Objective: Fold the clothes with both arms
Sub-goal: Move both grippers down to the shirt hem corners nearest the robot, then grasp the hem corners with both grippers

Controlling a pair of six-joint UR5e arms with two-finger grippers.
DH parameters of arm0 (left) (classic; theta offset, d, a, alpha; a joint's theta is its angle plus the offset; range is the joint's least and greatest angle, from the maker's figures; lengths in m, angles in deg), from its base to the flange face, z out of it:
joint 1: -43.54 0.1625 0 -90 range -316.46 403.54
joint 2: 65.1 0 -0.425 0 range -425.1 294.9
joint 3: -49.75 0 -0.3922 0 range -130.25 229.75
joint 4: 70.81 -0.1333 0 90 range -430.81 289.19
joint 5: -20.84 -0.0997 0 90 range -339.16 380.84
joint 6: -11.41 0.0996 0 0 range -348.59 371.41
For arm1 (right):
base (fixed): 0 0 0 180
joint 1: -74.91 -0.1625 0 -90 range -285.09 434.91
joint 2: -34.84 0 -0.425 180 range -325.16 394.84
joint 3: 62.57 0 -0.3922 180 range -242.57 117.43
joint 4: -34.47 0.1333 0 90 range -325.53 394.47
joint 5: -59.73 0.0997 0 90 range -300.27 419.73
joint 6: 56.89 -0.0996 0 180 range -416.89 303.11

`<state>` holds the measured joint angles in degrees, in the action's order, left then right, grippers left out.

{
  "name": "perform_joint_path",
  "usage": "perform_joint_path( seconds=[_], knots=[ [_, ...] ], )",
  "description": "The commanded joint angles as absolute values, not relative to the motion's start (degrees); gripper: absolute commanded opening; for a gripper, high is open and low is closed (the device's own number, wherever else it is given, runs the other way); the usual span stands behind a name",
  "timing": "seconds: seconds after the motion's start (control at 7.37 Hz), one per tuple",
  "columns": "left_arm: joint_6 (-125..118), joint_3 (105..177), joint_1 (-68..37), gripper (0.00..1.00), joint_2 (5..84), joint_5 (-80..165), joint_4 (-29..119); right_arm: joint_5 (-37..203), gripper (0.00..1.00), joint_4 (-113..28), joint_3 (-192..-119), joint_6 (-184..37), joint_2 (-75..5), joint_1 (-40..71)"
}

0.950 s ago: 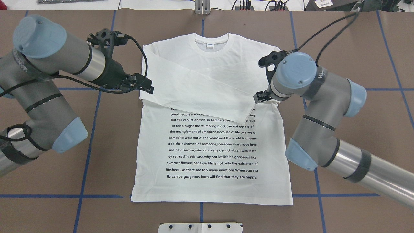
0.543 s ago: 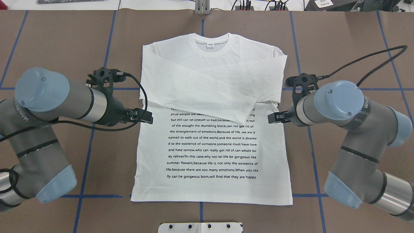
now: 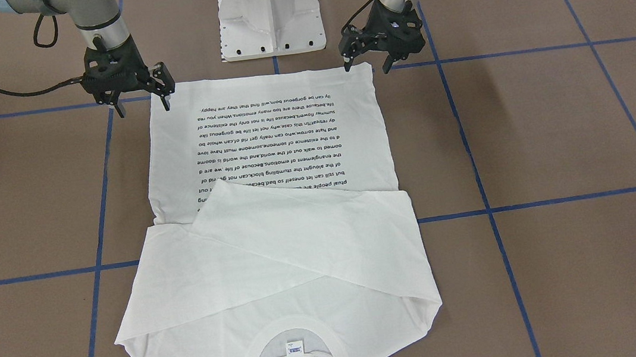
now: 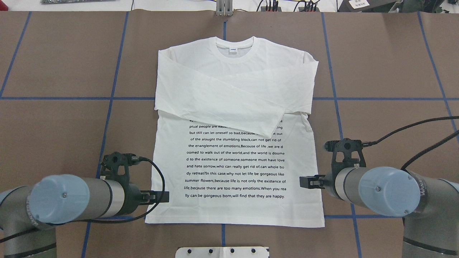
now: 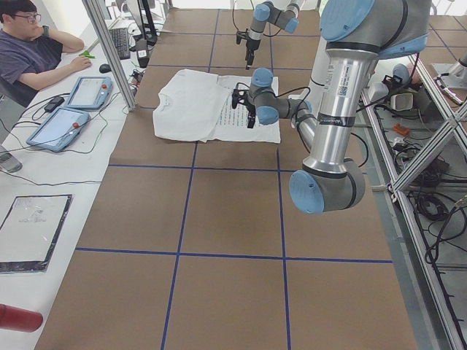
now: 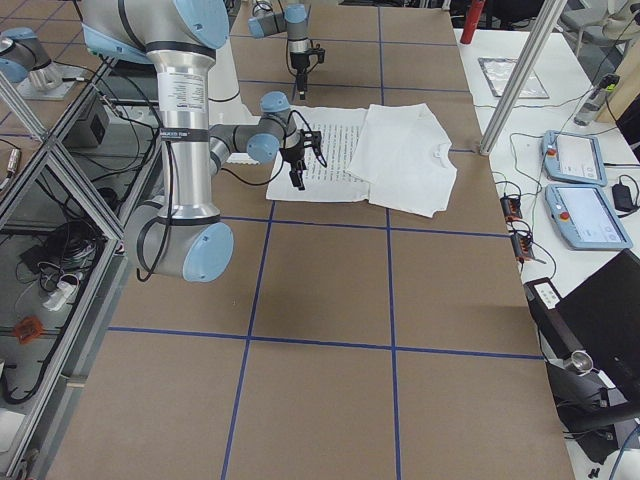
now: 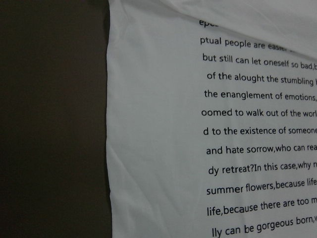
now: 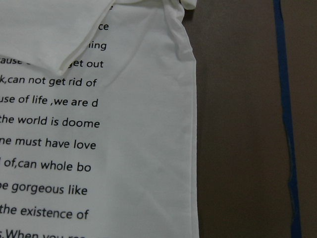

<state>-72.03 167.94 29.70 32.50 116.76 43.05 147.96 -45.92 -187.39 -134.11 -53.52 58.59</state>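
The white long-sleeved T-shirt (image 4: 233, 161) lies flat, printed text up, both sleeves crossed over the chest (image 3: 278, 249), collar (image 4: 235, 48) on the far side from the robot. My left gripper (image 4: 162, 196) hovers open over the hem's left corner, seen from the front too as the gripper on the right. At the opposite side edge, a little above the hem, my right gripper (image 4: 304, 181) is open as well, the gripper on the left seen from the front. Neither holds cloth. The wrist views show the shirt's side edges (image 7: 111, 148) (image 8: 190, 148) and text.
The white pedestal base (image 3: 270, 22) stands just behind the hem. Blue tape lines (image 4: 107, 107) grid the brown table. A person (image 5: 29, 51) sits at a side desk with two tablets (image 5: 87, 91). An aluminium post (image 5: 109, 51) rises at the table's far edge.
Both arms have drawn back from the folded sleeves, down along the shirt's sides to near the hem. The shirt itself has not shifted.
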Motion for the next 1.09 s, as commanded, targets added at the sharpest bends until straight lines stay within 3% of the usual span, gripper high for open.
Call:
perform_joint_path(
  seconds=[0.0,0.14,0.27,0.68,0.81,0.95],
  knots=[
    [-75.6,166.1,33.7,0.95,31.8,114.7,43.0,146.1,1.0,-45.9,-187.6,-135.4,-53.9,60.9],
    [-75.6,165.4,33.8,0.77,31.9,114.7,42.7,146.0,1.0,-45.9,-187.6,-135.4,-53.9,61.0],
    [-75.6,165.2,34.0,0.68,32.2,114.7,40.6,146.0,1.0,-45.9,-187.6,-135.4,-53.8,61.1],
    [-75.6,165.1,34.9,0.6,33.0,114.8,38.4,145.9,1.0,-45.9,-187.6,-135.4,-53.8,61.1],
    [-75.6,165.1,34.9,0.43,33.1,114.8,38.4,145.9,1.0,-45.9,-187.5,-135.3,-53.8,61.1],
    [-75.6,165.2,34.9,0.11,33.1,114.8,38.4,145.9,1.0,-45.9,-187.5,-135.4,-53.8,61.1]
  ],
)
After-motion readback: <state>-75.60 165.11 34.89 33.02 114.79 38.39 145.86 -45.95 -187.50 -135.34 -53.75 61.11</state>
